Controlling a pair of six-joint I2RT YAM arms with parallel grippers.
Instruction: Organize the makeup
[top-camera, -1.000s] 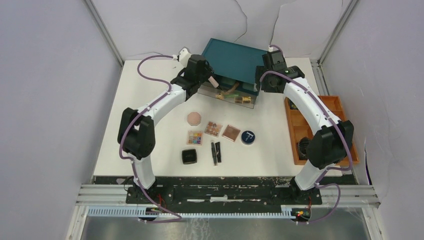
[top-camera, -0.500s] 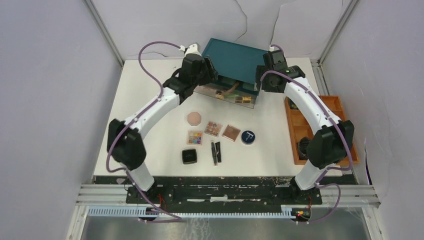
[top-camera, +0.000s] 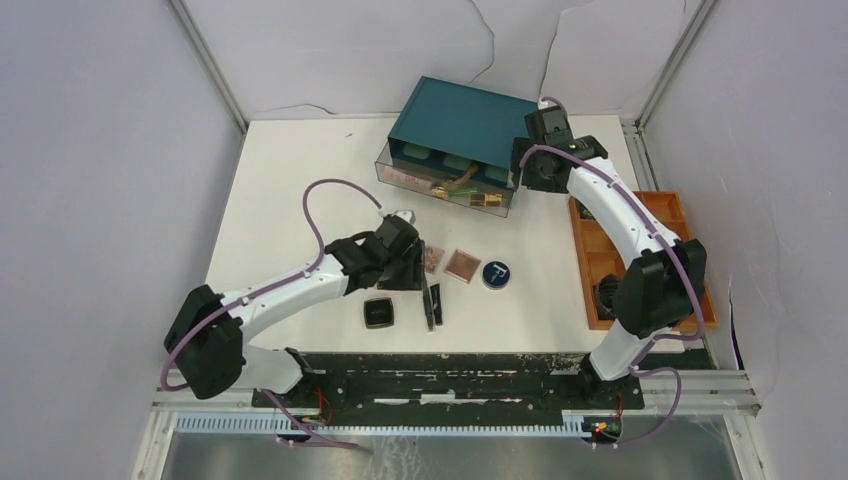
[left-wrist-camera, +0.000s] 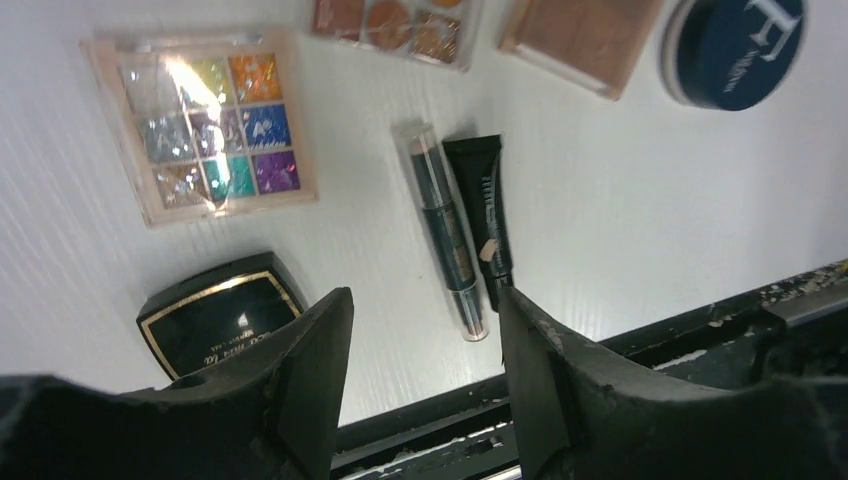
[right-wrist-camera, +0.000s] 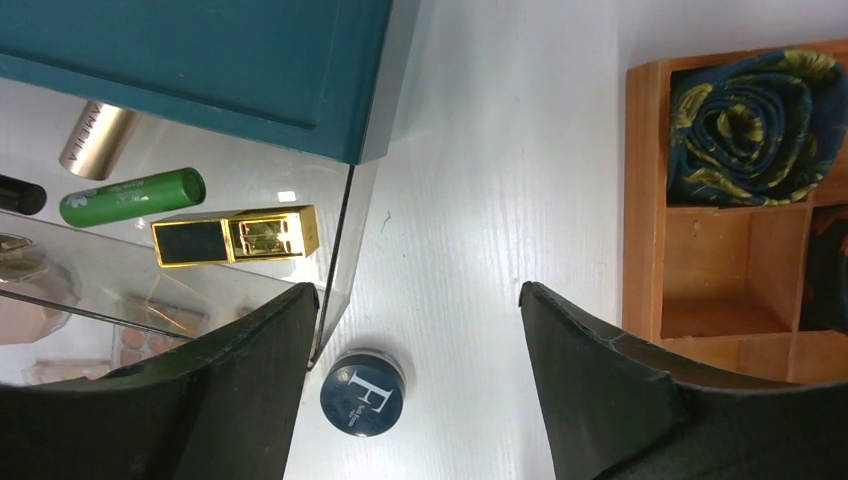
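On the white counter (top-camera: 290, 190) the makeup (top-camera: 462, 266) lies clustered. Our left hand (left-wrist-camera: 424, 305) hangs wide near the two tubes (left-wrist-camera: 440, 215); right hand (right-wrist-camera: 420, 300) wide too. We should centre over one tube, then descend squarely.

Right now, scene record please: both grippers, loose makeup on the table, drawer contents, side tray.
left gripper: open, empty, near two slim dark tubes
right gripper: open, empty, beside teal drawer box
loose on white table: glitter square palette, black square compact, dark blue round compact
clear drawer: gold lipstick case, green tube
orange wooden tray: rolled blue patterned fabric
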